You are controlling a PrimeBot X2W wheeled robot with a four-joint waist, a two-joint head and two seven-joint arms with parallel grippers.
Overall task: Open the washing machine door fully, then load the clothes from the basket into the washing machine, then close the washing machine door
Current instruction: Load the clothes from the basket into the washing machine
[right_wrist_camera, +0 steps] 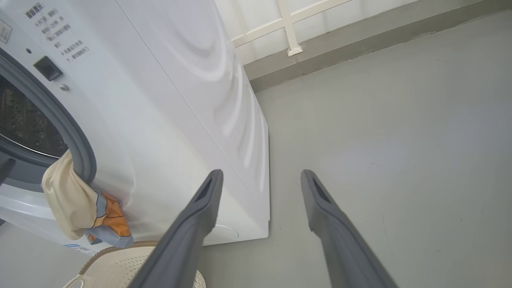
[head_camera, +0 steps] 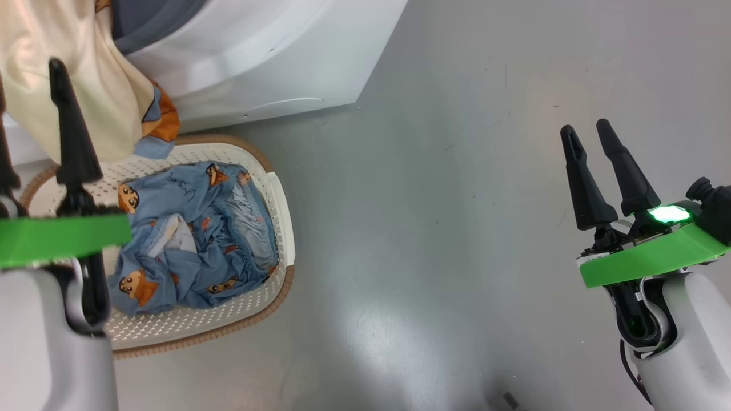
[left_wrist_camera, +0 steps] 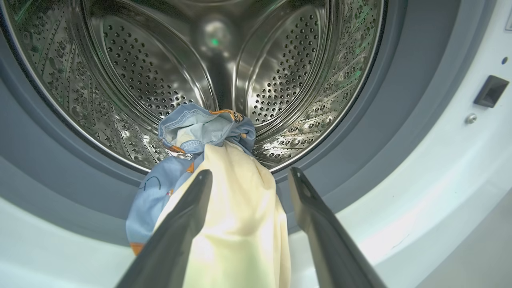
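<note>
A cream cloth (left_wrist_camera: 236, 200) with blue and orange bits hangs out over the bottom edge of the washing machine (right_wrist_camera: 160, 100) mouth. Its top end lies just inside the shiny drum (left_wrist_camera: 140, 72) with all the little holes. Its bottom end dangles down the white front, just above the far rim of the basket (head_camera: 282, 228).

The basket sits on the grey floor (head_camera: 457, 200), right in front of the washing machine. More blue clothes (head_camera: 194, 240) with orange faces lie bunched up inside it, close to its right wall.

The left gripper (left_wrist_camera: 250, 172) is up at the mouth of the washing machine. Its two dark fingers are spread wide and let go. The cream cloth hangs between them and is not pinched.

The right gripper (head_camera: 584, 127) is over the bare floor, well apart from the basket and off to the right of it. Its fingers are spread wide too, and it holds nothing
</note>
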